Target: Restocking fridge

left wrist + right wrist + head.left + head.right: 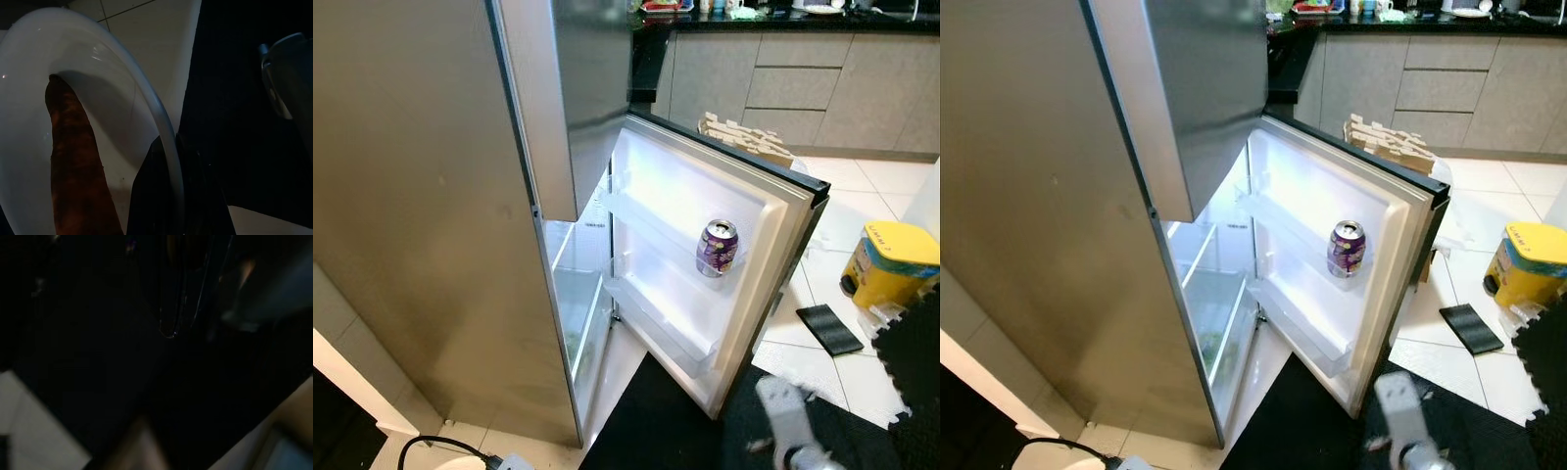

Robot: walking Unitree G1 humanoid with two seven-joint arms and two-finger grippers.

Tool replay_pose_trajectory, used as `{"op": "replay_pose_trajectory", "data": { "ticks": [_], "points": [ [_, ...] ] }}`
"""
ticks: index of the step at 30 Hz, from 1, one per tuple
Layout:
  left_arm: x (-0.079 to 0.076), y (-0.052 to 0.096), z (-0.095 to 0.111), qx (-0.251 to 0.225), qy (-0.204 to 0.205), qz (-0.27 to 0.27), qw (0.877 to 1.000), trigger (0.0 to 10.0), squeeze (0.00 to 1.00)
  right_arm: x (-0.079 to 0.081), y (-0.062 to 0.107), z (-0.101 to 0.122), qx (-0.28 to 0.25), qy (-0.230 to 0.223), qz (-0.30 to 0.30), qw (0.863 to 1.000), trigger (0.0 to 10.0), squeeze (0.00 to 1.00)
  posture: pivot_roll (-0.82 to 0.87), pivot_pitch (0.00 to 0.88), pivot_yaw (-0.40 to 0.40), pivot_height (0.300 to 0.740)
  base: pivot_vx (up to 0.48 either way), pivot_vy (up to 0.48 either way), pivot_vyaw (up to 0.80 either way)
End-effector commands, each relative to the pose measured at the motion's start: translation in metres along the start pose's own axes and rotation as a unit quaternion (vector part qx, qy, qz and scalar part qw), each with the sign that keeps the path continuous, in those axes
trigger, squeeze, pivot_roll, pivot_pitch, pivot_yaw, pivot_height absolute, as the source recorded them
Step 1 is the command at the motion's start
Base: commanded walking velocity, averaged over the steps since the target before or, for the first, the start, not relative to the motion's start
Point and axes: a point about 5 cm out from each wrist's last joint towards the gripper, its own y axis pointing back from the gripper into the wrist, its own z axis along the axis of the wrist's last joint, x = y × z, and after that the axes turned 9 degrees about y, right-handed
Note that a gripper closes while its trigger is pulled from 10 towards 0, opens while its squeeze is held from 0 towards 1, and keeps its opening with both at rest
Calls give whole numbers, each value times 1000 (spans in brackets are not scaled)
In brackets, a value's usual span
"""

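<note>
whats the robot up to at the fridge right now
The robot faces a fridge with its lower door swung open; one purple drink can stands on the door shelf. Its left claw grips the rim of a white plate carrying a brown, carrot-like piece of food, apparently next to go in. The right arm is moving.

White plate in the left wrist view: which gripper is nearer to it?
Left. The left gripper pinches the rim of the white plate; the right arm moves low over the black mat before the open fridge door.
</note>
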Motion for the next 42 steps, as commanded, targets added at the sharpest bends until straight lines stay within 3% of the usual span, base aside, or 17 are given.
{"op": "replay_pose_trajectory", "data": {
  "ticks": [1,4,14,23,34,42],
  "points": [
    [0,0,1,-3,4,1,1000,10000,0,8,1,-10,23,5,16,1000,10000,0,-129,0,30,740,0,0,0],
    [1,0,1,-3,6,1,1000,10000,0,20,4,-23,47,7,32,998,10000,0,-125,0,30,740,0,0,0],
    [2,0,-1,3,25,-7,1000,10000,0,31,3,-21,46,28,50,997,10000,0,-129,0,34,740,0,-105,0],
    [3,0,1,1,25,-2,1000,10000,0,30,2,-18,44,46,54,997,10000,0,-127,0,27,740,0,-455,0],
    [5,0,4,-5,30,3,1000,10000,0,25,1,-11,36,59,52,996,10000,0,-126,0,21,740,0,0,0],
    [-2,0,0,4,29,-10,1000,10000,0,19,-4,15,-14,55,45,997,10000,0,-129,0,22,740,0,-240,0]
  ]
}}
